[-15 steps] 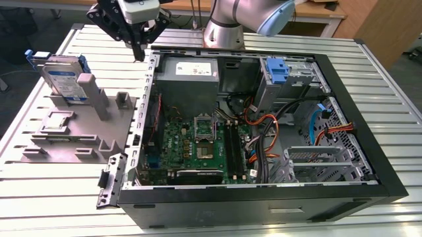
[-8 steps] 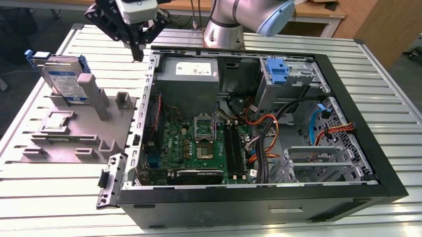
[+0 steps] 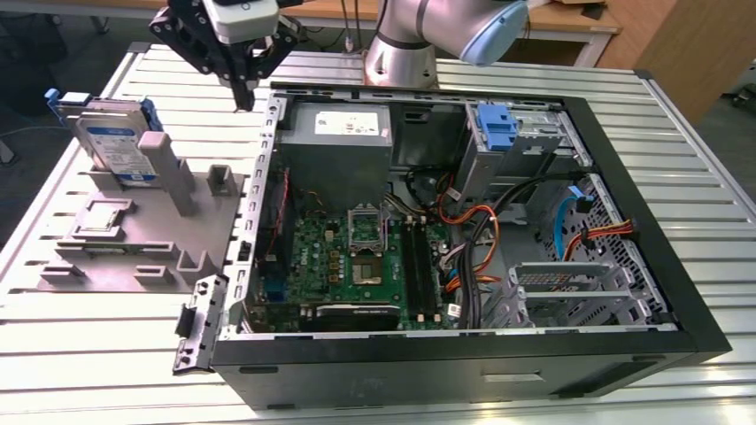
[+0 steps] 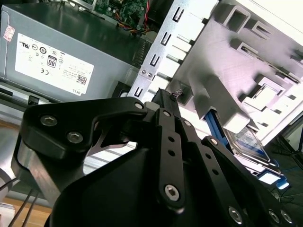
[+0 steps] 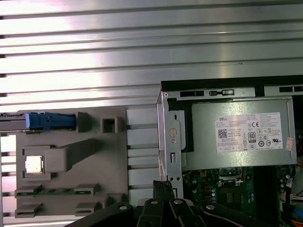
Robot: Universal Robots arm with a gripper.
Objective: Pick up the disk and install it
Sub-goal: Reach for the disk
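Disk point(image 3: 116, 146) stands upright in its grey holder point(image 3: 83, 266) at the exterior view's left, edge up for grasping, while my claw point(image 3: 243, 99), pinched shut on nothing, hangs beside it, upper left.

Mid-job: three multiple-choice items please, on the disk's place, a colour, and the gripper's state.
1. Where is the disk?
A) standing in the grey fixture outside the computer case
B) inside that case
C) held aloft
2. Its carrier bracket is:
A) red
B) blue
C) green
3. The gripper is:
A) shut on the disk
B) shut, empty
C) wide open
Key: 1A, it stands upright in the fixture; 2B, blue edges frame it; 3B, it is closed with nothing between, away from the disk.
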